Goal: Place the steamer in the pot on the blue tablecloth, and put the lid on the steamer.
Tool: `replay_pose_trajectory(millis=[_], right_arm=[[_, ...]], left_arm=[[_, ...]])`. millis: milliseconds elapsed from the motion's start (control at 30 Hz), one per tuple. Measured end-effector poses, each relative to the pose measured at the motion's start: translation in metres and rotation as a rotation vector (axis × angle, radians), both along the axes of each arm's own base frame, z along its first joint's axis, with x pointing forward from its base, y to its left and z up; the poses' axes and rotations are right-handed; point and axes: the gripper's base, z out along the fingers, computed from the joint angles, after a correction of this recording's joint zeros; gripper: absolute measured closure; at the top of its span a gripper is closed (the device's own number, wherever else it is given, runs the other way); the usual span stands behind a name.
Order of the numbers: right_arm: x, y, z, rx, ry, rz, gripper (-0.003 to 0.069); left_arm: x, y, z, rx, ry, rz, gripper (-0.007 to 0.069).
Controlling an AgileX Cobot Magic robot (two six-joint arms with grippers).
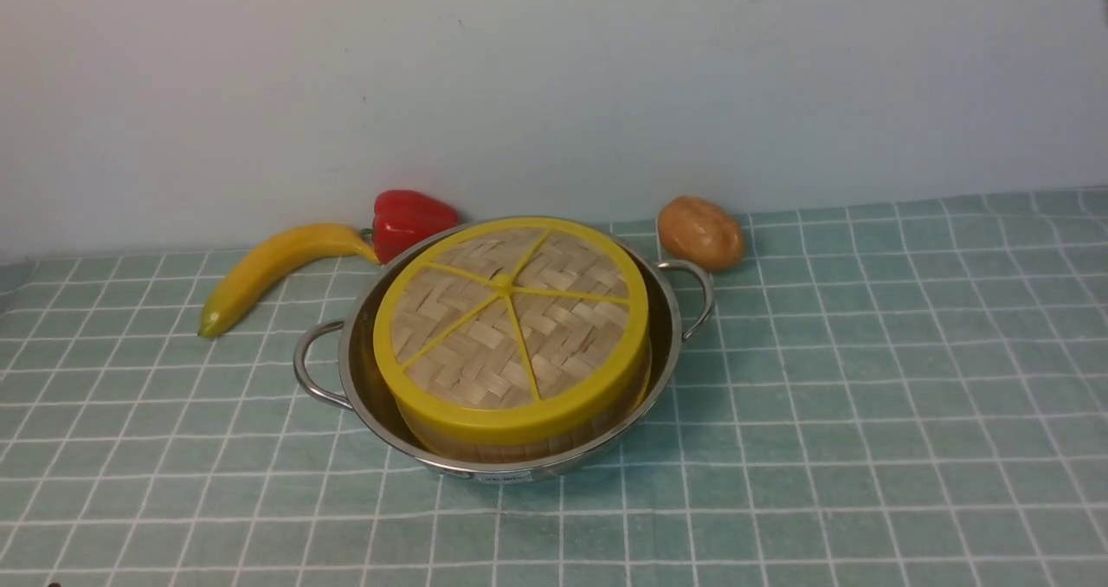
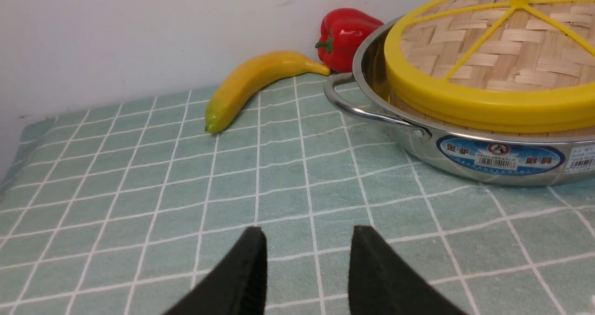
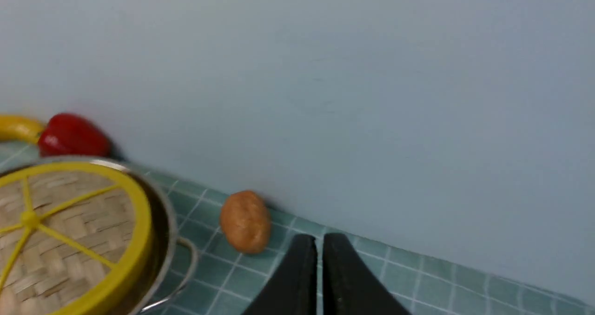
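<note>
Your lid (image 1: 511,319) caps the steamer (image 1: 519,435) inside the pot (image 1: 363,379), so the left gripper (image 2: 307,259) hangs parted and empty; right gripper (image 3: 320,268) is nearly together, empty.

The front view looks forward and down on the blue tablecloth (image 1: 866,379) toward the wall. The left wrist view sits low, close behind its fingers (image 2: 241,278), facing the pot (image 2: 465,157) beyond them. The right wrist view looks past its fingers (image 3: 297,278) at the wall; all three share pot and lid (image 1: 511,319)
</note>
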Motion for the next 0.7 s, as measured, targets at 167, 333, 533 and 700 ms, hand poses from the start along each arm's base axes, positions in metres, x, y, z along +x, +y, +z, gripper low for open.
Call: replay_pose_trajectory(millis=[167,333,533,700], right_arm=[[-0.079,-0.049,-0.054,0.146,-0.167,-0.223,0.0573],[-0.116,-0.053,-0.105,0.291,-0.331,-0.275,0.0547],[-0.115,-0.051,-0.170,0.310,-0.287,-0.269,0.0521],[-0.107,-0.051,-0.213,0.285,-0.167,-0.284,0.0502]], left_arm=[[0.000,0.000,0.000,0.000,0.000,0.000,0.0382],[0.000,0.000,0.000,0.000,0.000,0.000,0.0382],[0.000,0.000,0.000,0.000,0.000,0.000,0.0382],[0.000,0.000,0.000,0.000,0.000,0.000,0.0382]])
